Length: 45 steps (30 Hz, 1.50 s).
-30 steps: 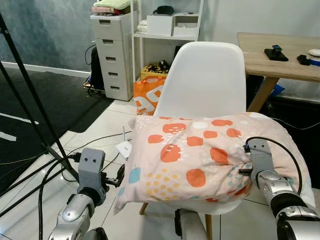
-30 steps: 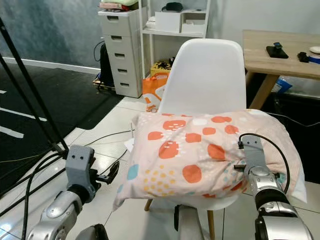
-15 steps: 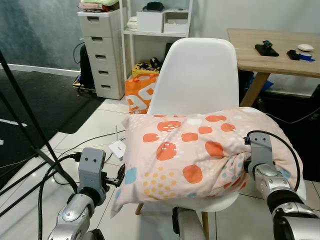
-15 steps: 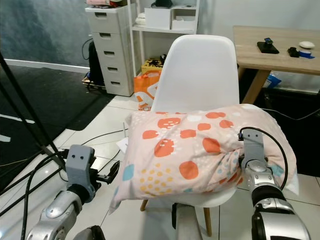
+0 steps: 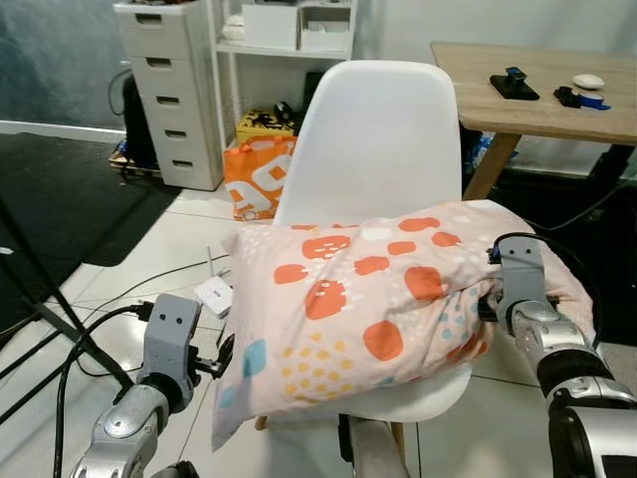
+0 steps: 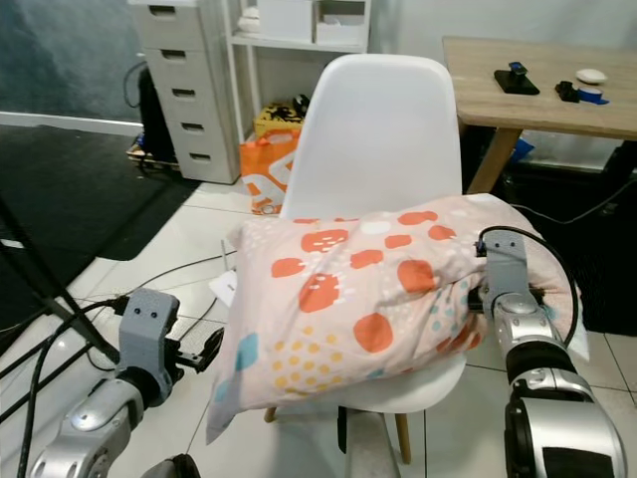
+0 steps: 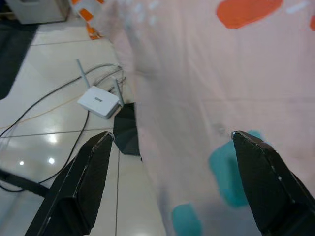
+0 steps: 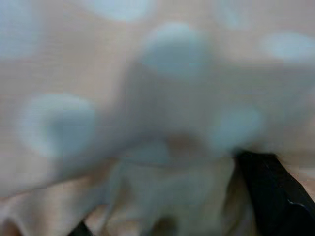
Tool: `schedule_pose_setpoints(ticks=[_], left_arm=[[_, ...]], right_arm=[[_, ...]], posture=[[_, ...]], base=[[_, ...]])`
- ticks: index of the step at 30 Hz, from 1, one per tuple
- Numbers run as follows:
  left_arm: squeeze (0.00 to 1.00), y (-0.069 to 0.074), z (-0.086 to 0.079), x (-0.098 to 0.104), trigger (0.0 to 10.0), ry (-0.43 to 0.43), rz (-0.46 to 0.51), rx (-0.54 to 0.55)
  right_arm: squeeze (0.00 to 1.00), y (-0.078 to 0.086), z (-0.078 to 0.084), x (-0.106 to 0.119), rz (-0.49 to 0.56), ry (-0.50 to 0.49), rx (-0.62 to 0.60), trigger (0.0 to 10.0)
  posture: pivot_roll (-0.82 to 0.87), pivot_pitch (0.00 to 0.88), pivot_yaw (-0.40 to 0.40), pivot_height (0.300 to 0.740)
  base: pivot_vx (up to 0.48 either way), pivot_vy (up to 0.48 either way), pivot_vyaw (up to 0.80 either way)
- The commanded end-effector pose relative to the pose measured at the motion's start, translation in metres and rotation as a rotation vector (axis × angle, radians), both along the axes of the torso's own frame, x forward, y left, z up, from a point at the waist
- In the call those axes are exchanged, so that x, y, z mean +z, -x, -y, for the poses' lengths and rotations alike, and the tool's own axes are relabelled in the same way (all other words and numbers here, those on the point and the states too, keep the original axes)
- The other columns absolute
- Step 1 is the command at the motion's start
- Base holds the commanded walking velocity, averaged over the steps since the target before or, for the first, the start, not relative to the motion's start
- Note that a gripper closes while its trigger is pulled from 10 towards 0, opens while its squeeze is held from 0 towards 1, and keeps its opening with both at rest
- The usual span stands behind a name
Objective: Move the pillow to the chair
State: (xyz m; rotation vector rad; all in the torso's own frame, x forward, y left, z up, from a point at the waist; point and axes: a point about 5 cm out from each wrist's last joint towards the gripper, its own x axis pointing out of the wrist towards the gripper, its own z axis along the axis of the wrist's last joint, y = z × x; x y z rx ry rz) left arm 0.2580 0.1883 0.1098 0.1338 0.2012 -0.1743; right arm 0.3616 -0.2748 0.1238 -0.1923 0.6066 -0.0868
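left eye view: the pillow [image 5: 368, 309] lies across the seat of the white chair [image 5: 383, 149], its back edge against the chair's backrest and its near left corner hanging off the front of the seat towards the floor. placement appears largely done; what looks to be left is release and withdrawal, and perhaps a nudge so the drooping corner sits better.

right gripper [image 5: 495, 304] is pressed into the pillow's right end, the fabric bunched around it. right wrist view is blurred cloth with one black finger [image 8: 268, 194] at the edge, so the fingers seem buried in the fabric, judged gripping it. the right forearm reaches forward from low on the right, wrist roughly level with the seat.

left gripper [image 7: 170, 182] hovers just beside the hanging corner, low and left of the chair. its fingers [image 7: 81, 182] stand wide apart, holding nothing, the cloth between them but not pinched. a white router [image 7: 100, 102] and cables lie on the tiled floor [image 5: 129, 269] beneath.
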Motion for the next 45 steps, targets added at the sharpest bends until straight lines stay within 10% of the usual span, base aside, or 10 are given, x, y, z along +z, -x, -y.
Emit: schedule_pose_setpoints(ticks=[1,5,18,19,34,38,45], left_arm=[[0.00,0.000,0.000,0.001,10.0,-0.018,-0.012,-0.017],[0.00,0.001,0.004,0.004,10.0,0.023,-0.009,-0.032],[0.00,0.004,0.010,0.000,10.0,0.018,-0.047,-0.071],[0.00,0.004,0.010,0.000,10.0,0.017,-0.049,-0.077],[0.00,0.011,0.012,-0.001,10.0,0.007,-0.097,-0.160],[0.00,0.012,0.014,-0.002,10.0,0.011,-0.106,-0.172],[0.00,0.015,0.009,-0.003,10.0,-0.055,-0.143,-0.208]], right_arm=[[1.00,-0.011,-0.025,0.012,0.016,-0.051,0.132,10.0],[1.00,-0.009,-0.040,0.024,-0.048,0.060,0.439,10.0],[0.95,0.022,-0.047,0.052,-0.175,0.111,0.897,10.0],[0.00,0.032,-0.048,0.052,-0.205,0.107,0.980,10.0],[0.00,0.061,-0.030,0.063,-0.339,0.131,1.076,10.0],[0.00,0.060,-0.030,0.071,-0.290,0.098,1.071,10.0],[0.00,0.054,-0.059,0.109,0.061,-0.249,1.145,10.0]], posture=[[-0.17,0.091,-0.021,0.516],[-0.17,0.090,-0.025,0.516],[-0.18,0.087,-0.029,0.516],[-0.18,0.088,-0.030,0.516],[-0.18,0.090,-0.026,0.516],[-0.18,0.088,-0.025,0.516],[-0.18,0.078,-0.028,0.516]], base=[[0.000,0.000,0.00],[0.000,0.000,0.00],[0.000,0.000,0.00],[0.000,0.000,0.00],[0.000,0.000,0.00],[0.000,0.000,0.00],[0.000,0.000,0.00]])
